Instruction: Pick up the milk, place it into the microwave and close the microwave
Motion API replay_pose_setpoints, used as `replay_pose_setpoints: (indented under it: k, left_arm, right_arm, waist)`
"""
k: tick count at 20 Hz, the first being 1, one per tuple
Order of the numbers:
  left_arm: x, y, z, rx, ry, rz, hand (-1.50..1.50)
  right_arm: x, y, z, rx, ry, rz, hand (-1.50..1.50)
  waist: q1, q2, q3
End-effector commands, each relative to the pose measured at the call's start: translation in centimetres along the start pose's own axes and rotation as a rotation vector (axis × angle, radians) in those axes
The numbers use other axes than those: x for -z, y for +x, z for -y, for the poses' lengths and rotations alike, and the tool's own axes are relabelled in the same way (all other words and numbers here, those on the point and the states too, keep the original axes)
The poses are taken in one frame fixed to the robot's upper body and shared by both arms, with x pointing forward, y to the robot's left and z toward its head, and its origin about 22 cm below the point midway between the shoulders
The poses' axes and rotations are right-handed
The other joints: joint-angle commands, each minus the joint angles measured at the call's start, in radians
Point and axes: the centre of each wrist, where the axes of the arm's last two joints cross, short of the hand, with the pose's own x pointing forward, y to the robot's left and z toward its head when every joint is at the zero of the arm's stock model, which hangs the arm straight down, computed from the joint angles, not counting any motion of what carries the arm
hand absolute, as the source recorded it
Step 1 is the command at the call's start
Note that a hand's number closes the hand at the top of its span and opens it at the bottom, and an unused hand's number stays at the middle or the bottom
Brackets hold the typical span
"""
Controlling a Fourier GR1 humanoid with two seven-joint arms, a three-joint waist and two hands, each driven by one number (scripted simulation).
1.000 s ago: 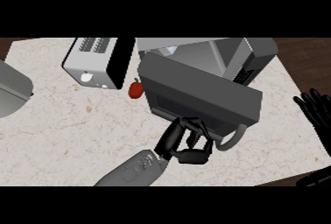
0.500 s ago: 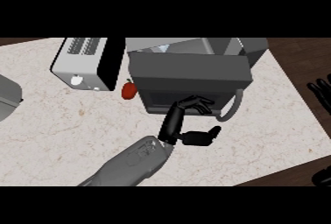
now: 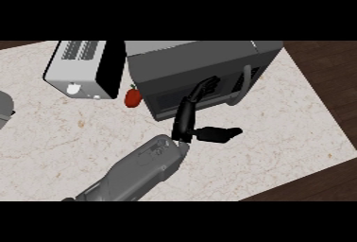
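You had one hand [image 3: 187, 118] in view, at the end of a grey forearm [image 3: 136, 172] that came up from about 7 o'clock toward the middle of the counter [image 3: 279, 127]. By its place it read as the left hand, though nothing else confirmed that. Its fingers [image 3: 199, 92] were stretched out straight toward 12 o'clock, their tips lying against the dark door [image 3: 199, 92] of the microwave [image 3: 195, 56], and the thumb [image 3: 219, 133] stuck out toward 3 o'clock over bare counter; the hand held nothing. The microwave stood at 12 o'clock, its door facing you and looking closed or very nearly so, with a pale handle [image 3: 244, 87] along its 3 o'clock side. You could not see the milk anywhere; whether it was behind that door could not be told. A toaster [image 3: 83, 68] stood at 10 o'clock, just beside the microwave, and a small red thing [image 3: 132, 97] lay between the two at their near corners. A grey rounded object [image 3: 4, 111] was cut off at 9 o'clock.
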Motion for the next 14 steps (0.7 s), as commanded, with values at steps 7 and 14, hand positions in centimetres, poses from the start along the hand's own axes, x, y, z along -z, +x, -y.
replay_pose_setpoints:
  k: [7,14]
  left_arm:
    - [2.4,1.7,-0.1,-0.044,0.106,0.011,-1.5]
    - [2.4,1.4,-0.1,-0.043,0.118,0.032,-1.5]
  right_arm:
    - [1.9,0.6,1.1,-0.11,0.016,0.036,1.5]
    - [3.1,1.2,2.2,-0.149,0.018,0.051,1.5]
  waist:
    - [0.003,0.023,0.004]
    - [0.006,0.029,0.002]
